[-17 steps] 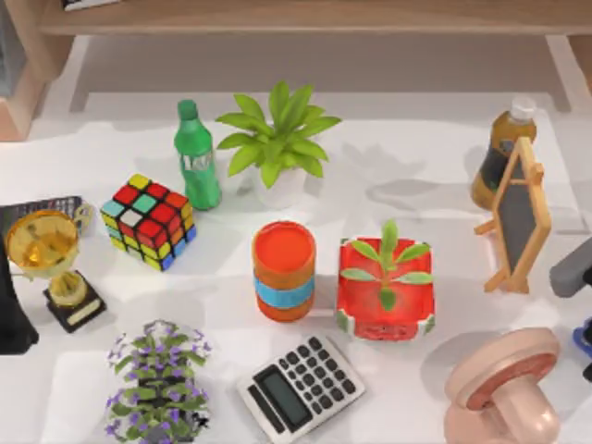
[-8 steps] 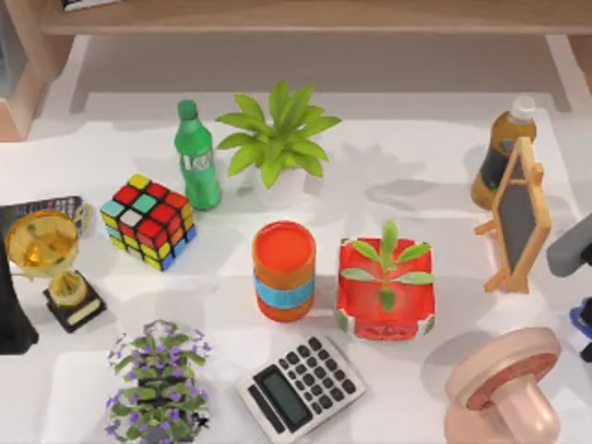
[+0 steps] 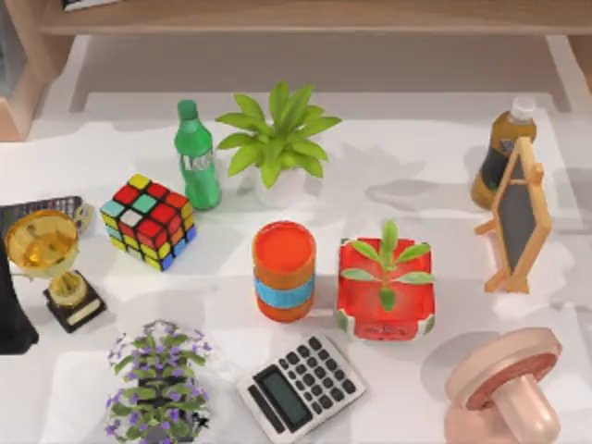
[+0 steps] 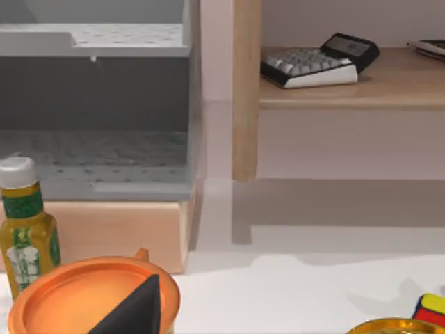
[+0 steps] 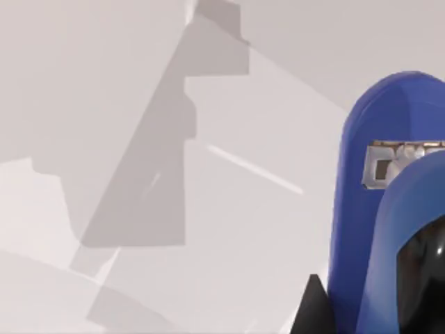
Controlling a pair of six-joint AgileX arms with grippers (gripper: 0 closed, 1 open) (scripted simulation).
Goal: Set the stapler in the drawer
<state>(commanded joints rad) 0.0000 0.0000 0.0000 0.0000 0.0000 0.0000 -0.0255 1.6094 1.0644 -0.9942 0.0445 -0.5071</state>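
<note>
The bright-blue stapler looms close in the right wrist view, its rounded end up and a dark inset part low down. My right gripper is shut on it, with one dark fingertip showing beside the blue body above a pale surface. The grey drawer stands open on a wooden base in the left wrist view. My left arm is parked at the table's left edge.
The table holds a gold trophy, colour cube, green bottle, leafy plant, orange can, red planter, calculator, purple flowers, small chalkboard, brown bottle and pink mushroom shape.
My right arm, carrying the blue stapler, has slid out past the right edge of the top view. Nothing on the table has moved.
</note>
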